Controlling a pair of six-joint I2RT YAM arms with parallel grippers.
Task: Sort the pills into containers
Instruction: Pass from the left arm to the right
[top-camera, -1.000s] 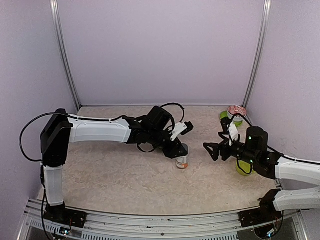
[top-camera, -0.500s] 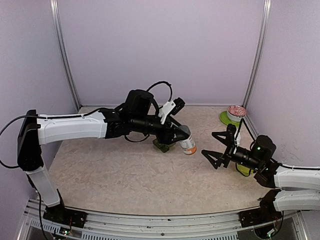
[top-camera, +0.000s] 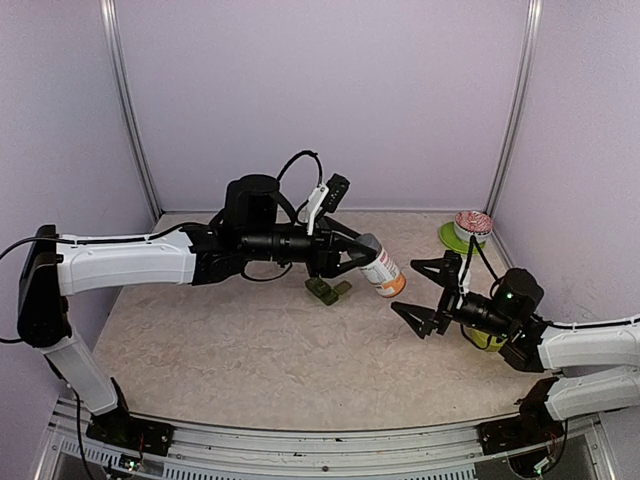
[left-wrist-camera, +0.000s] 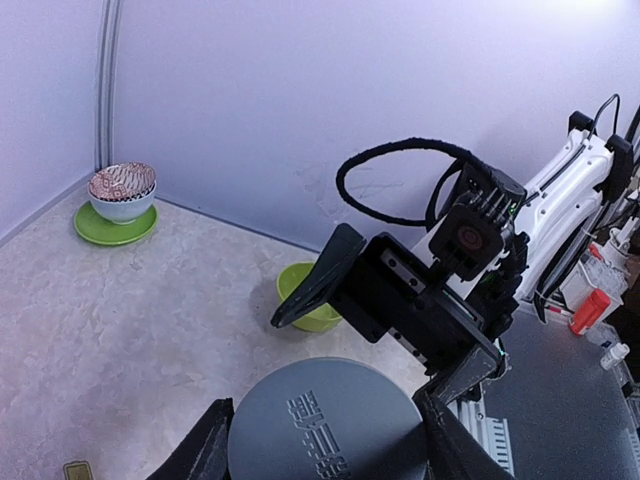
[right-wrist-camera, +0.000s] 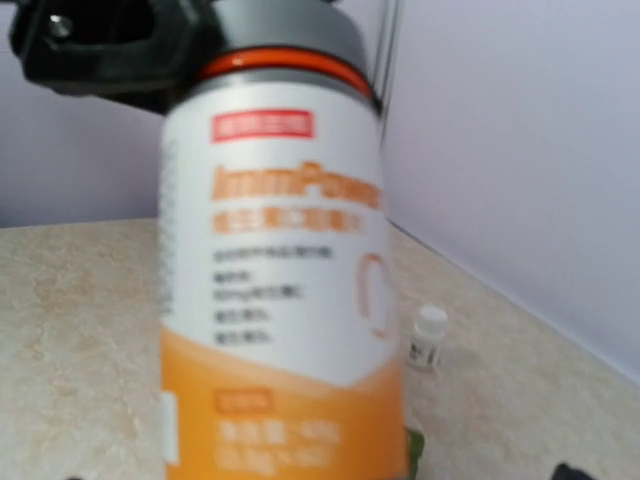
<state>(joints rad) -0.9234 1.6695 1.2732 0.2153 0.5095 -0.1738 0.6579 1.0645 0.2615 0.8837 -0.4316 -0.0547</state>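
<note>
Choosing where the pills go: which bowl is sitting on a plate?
The red-patterned bowl in the far right corner is the one, standing on a green plate. The plain green bowl has no plate and sits straight on the table.

A beige, marbled desk carries a green plate at the upper right of the overhead view. A green bowl sits at the right edge, a dark green item near the centre. A small white bottle stands upright by the wall.
</note>
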